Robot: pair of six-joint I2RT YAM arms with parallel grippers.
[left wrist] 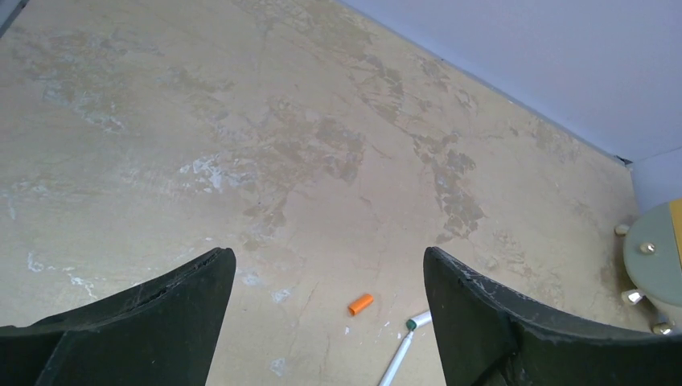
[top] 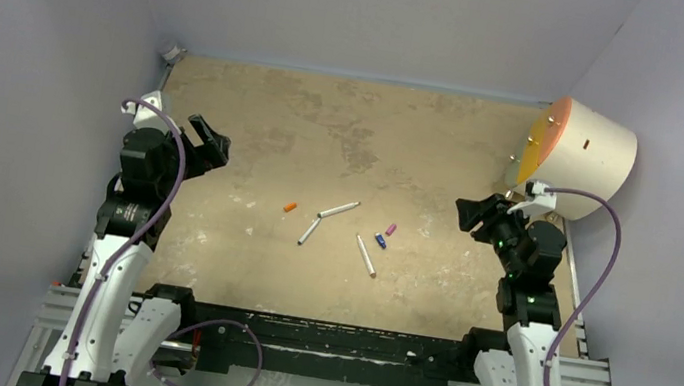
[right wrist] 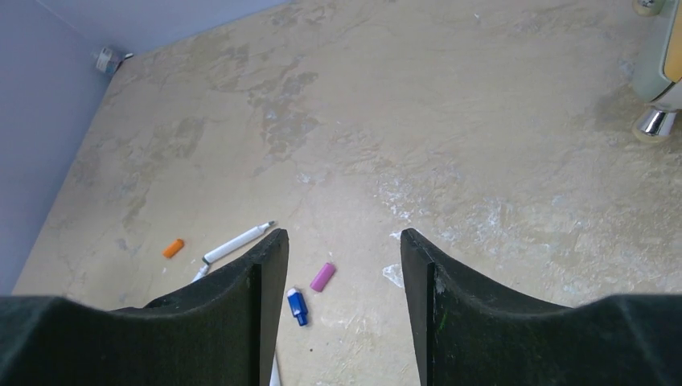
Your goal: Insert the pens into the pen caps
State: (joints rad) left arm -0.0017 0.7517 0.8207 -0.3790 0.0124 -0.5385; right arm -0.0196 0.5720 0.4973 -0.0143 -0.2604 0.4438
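Three white pens lie mid-table: one (top: pixel 339 209) slanting up right, one (top: pixel 309 231) below it, one (top: pixel 366 255) to the right. The orange cap (top: pixel 289 207) lies left of them; the blue cap (top: pixel 380 241) and pink cap (top: pixel 390 229) lie right. My left gripper (top: pixel 209 139) is open and empty, left of the group. My right gripper (top: pixel 469 214) is open and empty, to the right. The left wrist view shows the orange cap (left wrist: pixel 360 304) and a pen (left wrist: pixel 400 359). The right wrist view shows the pink cap (right wrist: pixel 322 277), blue cap (right wrist: pixel 297 306), orange cap (right wrist: pixel 173 248) and a pen (right wrist: pixel 238 242).
A cream cylinder with an orange face (top: pixel 579 150) lies on its side at the far right, just behind my right arm. Grey walls close in the table on three sides. A small fitting (top: pixel 173 54) sits in the far left corner.
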